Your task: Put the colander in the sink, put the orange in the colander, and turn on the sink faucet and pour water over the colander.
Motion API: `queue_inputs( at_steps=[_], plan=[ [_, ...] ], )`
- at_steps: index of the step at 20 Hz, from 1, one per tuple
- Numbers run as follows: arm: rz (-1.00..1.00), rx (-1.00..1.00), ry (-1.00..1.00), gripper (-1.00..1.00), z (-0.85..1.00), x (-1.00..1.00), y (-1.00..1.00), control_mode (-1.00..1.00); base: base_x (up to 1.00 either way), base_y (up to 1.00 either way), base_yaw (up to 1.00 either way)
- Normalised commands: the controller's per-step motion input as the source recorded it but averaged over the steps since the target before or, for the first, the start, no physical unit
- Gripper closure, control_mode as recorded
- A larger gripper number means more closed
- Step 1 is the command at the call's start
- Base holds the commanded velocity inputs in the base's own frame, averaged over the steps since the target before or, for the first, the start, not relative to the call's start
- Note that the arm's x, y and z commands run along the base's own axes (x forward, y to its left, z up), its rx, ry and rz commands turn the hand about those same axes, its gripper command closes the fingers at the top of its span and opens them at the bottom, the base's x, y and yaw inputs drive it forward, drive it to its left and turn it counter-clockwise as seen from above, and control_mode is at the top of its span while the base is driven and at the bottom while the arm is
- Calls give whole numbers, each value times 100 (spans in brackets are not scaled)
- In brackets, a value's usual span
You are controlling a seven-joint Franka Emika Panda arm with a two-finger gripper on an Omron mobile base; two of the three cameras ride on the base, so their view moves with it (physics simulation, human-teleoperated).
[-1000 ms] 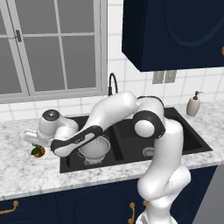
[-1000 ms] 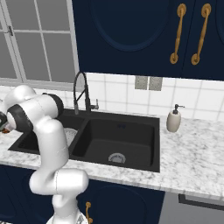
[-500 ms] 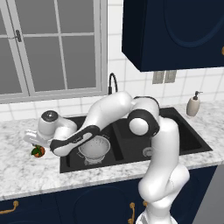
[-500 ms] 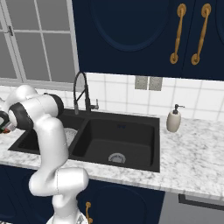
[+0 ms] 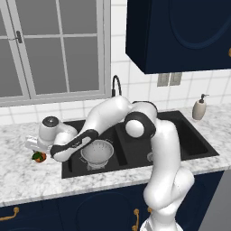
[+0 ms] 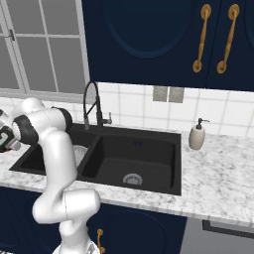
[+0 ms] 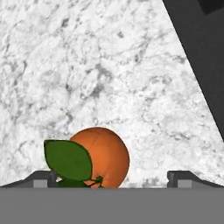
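Note:
The orange [image 7: 105, 155], with a green leaf at its left side, lies on the marble counter [image 7: 87, 65] between my open gripper's [image 7: 111, 178] two fingertips [image 7: 181, 176], nearer the left one. From the left base view, the gripper [image 5: 37, 150] hovers just over the orange [image 5: 39, 157], left of the black sink [image 5: 198, 140]. The silvery colander [image 5: 97, 152] stands upright in the left basin and peeks out behind my arm as the colander [image 6: 80, 152]. The black gooseneck faucet [image 5: 116, 85] rises behind the sink; no water is visible.
A beige soap dispenser [image 5: 199, 107] stands on the counter right of the sink. A window [image 5: 49, 45] lies behind the counter and dark blue cabinets [image 5: 180, 31] hang above. The sink's dark edge [image 7: 201, 57] runs along the right of the hand view.
The arm's elbow has shifted a little to the left and the hand has sunk slightly toward the orange. The jaws stay open; orange and colander have not moved.

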Motion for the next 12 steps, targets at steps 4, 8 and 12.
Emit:
queue_inputs(
  at_steps=[4, 8, 12],
  plan=[
    [0, 0, 2, -100, -16, 18, 12, -100, 0, 0, 0],
    [0, 0, 0, -100, -10, 17, 17, -100, 0, 0, 0],
    [0, 0, 4, -100, -17, 6, 16, -100, 0, 0, 0]
  ],
)
